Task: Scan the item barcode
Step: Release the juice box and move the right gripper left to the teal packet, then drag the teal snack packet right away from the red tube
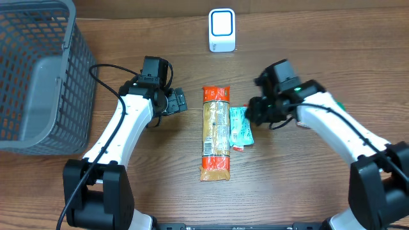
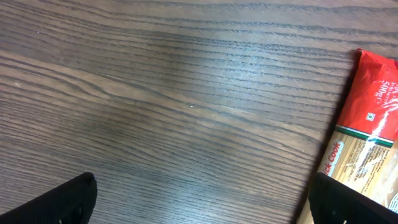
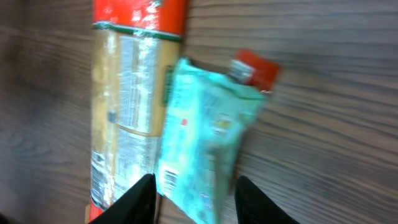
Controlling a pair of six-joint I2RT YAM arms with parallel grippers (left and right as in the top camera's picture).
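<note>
Black fingertips (image 3: pixel 144 198) of the right end effector (image 3: pixel 196 193) fill the bottom edge of the right wrist view, two of them, standing apart. Between them lies the end of one teal packet (image 3: pixel 202 134), with a small barcode (image 3: pixel 168 180) showing beside the left finger. Motion blur hides whether either pad touches the wrapper, but there is no pinch.

Packets counted: at least two.
- One long packet (image 1: pixel 216 133), red-orange at both ends and clear in the middle, lies along the near-far line at the centre of the table (image 1: pixel 287 191).
- The teal packet (image 1: pixel 240 126), much shorter, lies flat just right of it, touching its right edge.
- One small red-orange tab shows at the teal packet's near end. I cannot tell whether it is part of that packet or a separate piece.

Arms counted: two, white with black wrists.
- The right end effector (image 1: pixel 251 114) sits at the teal packet's far right corner.
- The left end effector (image 1: pixel 177 102) hovers left of the long packet's far end, apart from it. Its fingers are spread wide over bare wood, with nothing between them. In the left wrist view only its two tips (image 2: pixel 62 200) show, at opposite bottom corners.

Other items: one grey mesh basket (image 1: pixel 38 38) at the far left, and one white box-shaped device (image 1: pixel 222 30) with a blue-rimmed window at the far centre, well apart from the packets.
</note>
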